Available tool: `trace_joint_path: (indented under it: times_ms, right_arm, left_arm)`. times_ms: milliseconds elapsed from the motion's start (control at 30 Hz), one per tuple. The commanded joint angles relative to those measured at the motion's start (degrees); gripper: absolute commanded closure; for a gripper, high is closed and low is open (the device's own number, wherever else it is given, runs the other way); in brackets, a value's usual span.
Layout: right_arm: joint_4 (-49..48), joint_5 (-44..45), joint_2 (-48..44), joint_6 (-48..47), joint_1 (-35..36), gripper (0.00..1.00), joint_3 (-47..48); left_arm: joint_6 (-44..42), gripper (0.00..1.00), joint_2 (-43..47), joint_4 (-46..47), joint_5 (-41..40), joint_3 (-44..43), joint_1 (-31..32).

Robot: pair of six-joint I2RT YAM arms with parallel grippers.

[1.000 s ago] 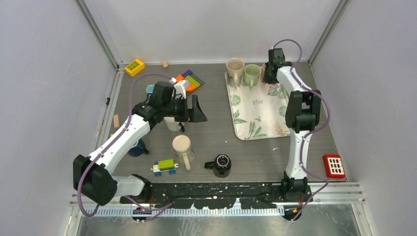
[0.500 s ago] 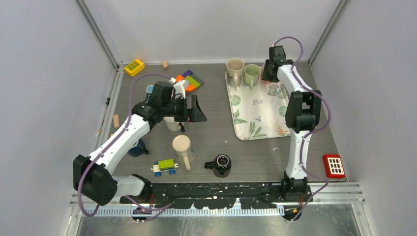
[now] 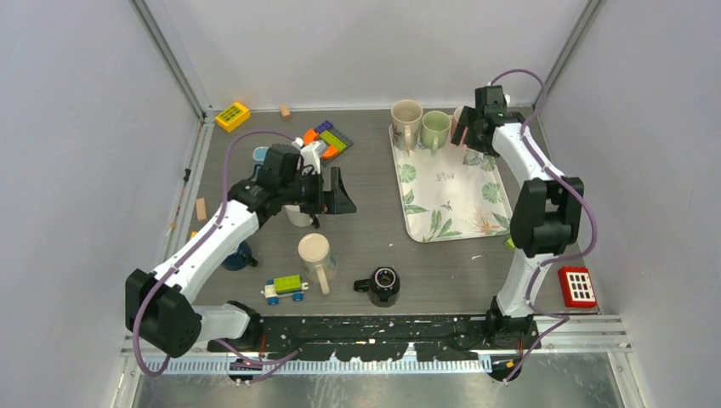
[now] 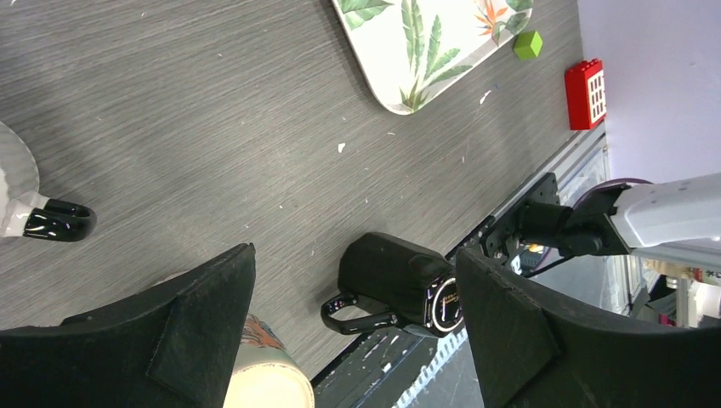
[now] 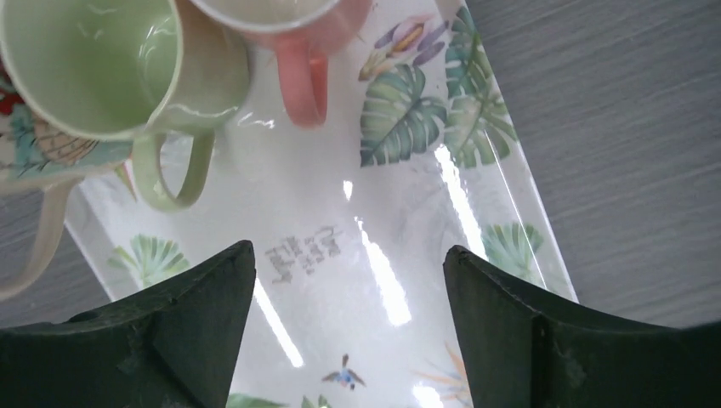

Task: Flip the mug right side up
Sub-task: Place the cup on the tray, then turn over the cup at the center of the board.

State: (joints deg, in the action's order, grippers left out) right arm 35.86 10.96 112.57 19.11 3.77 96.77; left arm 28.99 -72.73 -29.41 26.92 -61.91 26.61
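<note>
The pink mug [image 5: 303, 85] stands right side up at the far end of the leafy tray [image 5: 400, 212]. Its open top faces up and its handle points toward the right gripper [image 5: 347, 249]. A green mug [image 5: 93, 68] stands just beside it, also open side up. A cream mug [image 3: 406, 113] stands on the other side of the green one. The right gripper hangs over the tray near the pink mug. Its two fingers are spread wide, and nothing is between them but the tray below. It does not touch the pink mug.

The left gripper [image 4: 355, 249] is over the gray table [image 3: 374, 221], well apart from the tray. Its fingers are spread wide too, and it holds nothing. A white mug [image 3: 298, 214] with a black handle sits under that arm. I cannot tell which way up it is. Nearer the front edge a black mug [image 4: 395, 280] stands upside down. A pale mug [image 3: 314, 249] sits near a little toy car [image 3: 285, 289]. A red block [image 4: 587, 92] and a small green cube [image 4: 528, 44] lie on the table past the tray's near corner
</note>
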Motion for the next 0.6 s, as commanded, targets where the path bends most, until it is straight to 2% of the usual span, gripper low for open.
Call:
trace_joint_path:
  times_ms: [0,267,567]
  right_arm:
    - [-1.4,1.6,-9.4,4.5,2.5,0.11,-5.4]
    - [-2.2,1.4,-17.2,8.5,7.7,0.00,-13.4]
    - [-3.3,-0.1,-24.0,9.2,8.3,0.00,-20.5]
  left_arm:
    - [-2.5,0.11,2.6,0.4,-4.3,0.0,3.7]
    - [-8.0,0.11,3.1,-3.0,-16.6,-1.1,19.4]
    - [-10.7,0.08,0.2,-8.3,-26.4,-2.7,36.2]
